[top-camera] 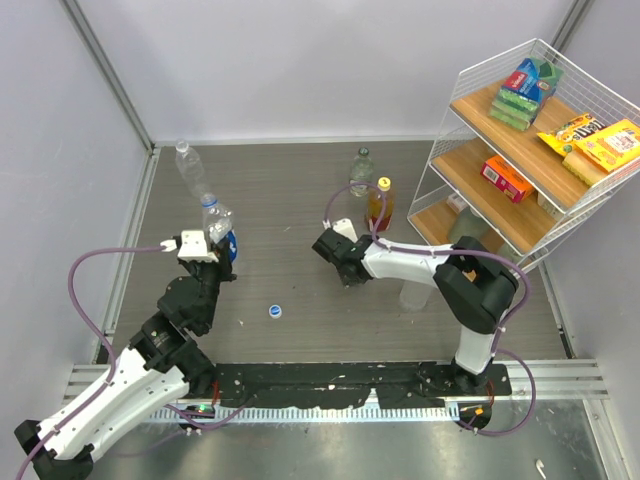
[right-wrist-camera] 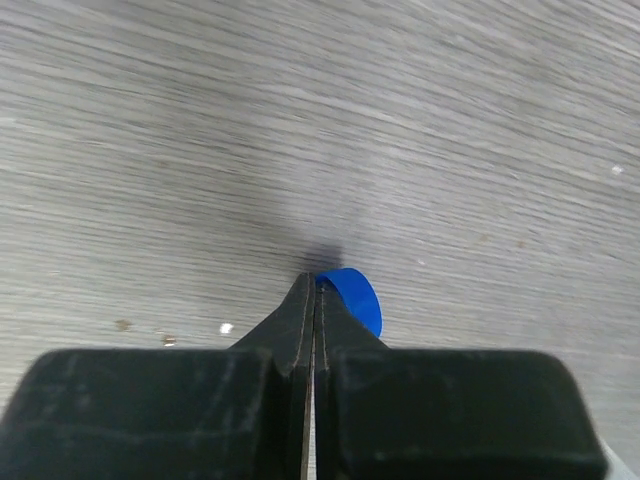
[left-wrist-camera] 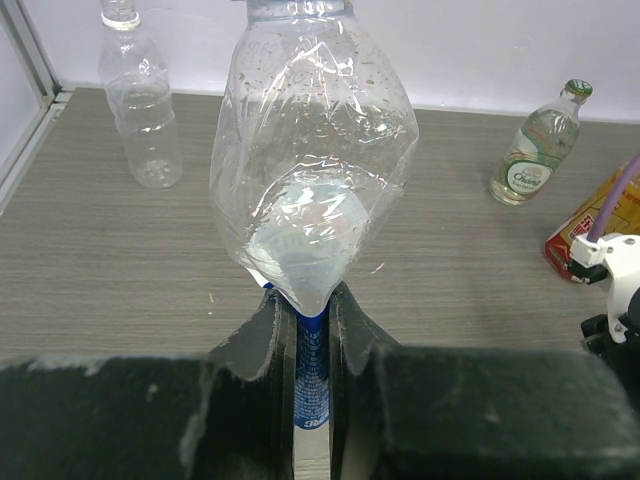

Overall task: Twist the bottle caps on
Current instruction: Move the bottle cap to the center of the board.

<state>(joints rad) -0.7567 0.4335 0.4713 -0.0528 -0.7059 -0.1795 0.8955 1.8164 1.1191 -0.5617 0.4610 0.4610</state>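
Note:
My left gripper (left-wrist-camera: 308, 300) (top-camera: 213, 250) is shut on a crumpled clear bottle (left-wrist-camera: 310, 170) (top-camera: 218, 222), its jaws squeezing the part with the blue label (left-wrist-camera: 312, 370). The bottle's neck runs off the top of the left wrist view. My right gripper (right-wrist-camera: 314, 280) (top-camera: 328, 243) is down at the table with its jaws closed. A blue bottle cap (right-wrist-camera: 357, 297) sits at its tips with its rim pinched in the seam, half hidden behind the right finger. A white cap with a blue middle (top-camera: 274, 311) lies loose on the table between the arms.
A clear bottle (top-camera: 188, 165) (left-wrist-camera: 140, 100) stands at the back left. A green-capped bottle (top-camera: 361, 170) (left-wrist-camera: 535, 145) and an amber, yellow-capped one (top-camera: 379, 203) (left-wrist-camera: 590, 225) stand mid-back. Another clear bottle (top-camera: 415, 292) is by the right arm. A wire shelf (top-camera: 540, 140) holds snack boxes.

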